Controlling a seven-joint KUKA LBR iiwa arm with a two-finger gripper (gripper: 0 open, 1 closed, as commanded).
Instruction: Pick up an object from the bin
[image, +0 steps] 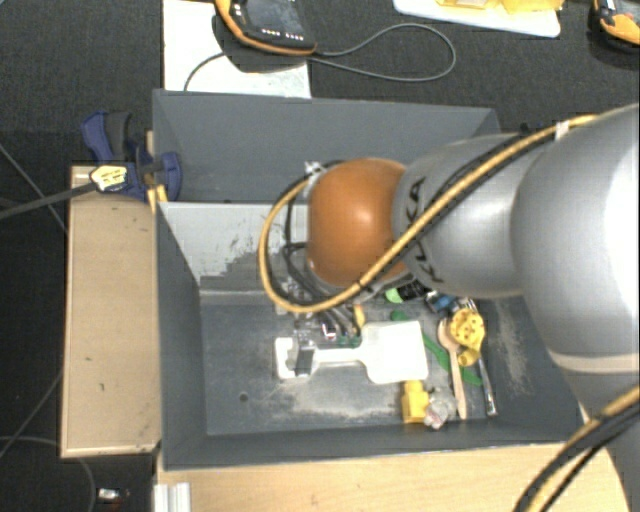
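My gripper (322, 333) hangs low in the middle of the bin, beneath the arm's orange cover. It is over the left, narrow end of a flat white paddle-shaped thing (393, 352), which lies on the bin floor with its handle end (296, 358) pointing left. I cannot make out whether the gripper touches the white thing. Just right of it lie a yellow toy figure (466, 331) and a wooden stick (457, 378).
A heap fills the bin's right side: a yellow block (413, 400), a small pale lump (438, 412), green pieces (405, 293) and a dark thin tool (486, 385). The arm covers the bin's right and back. Bare floor lies left of the gripper.
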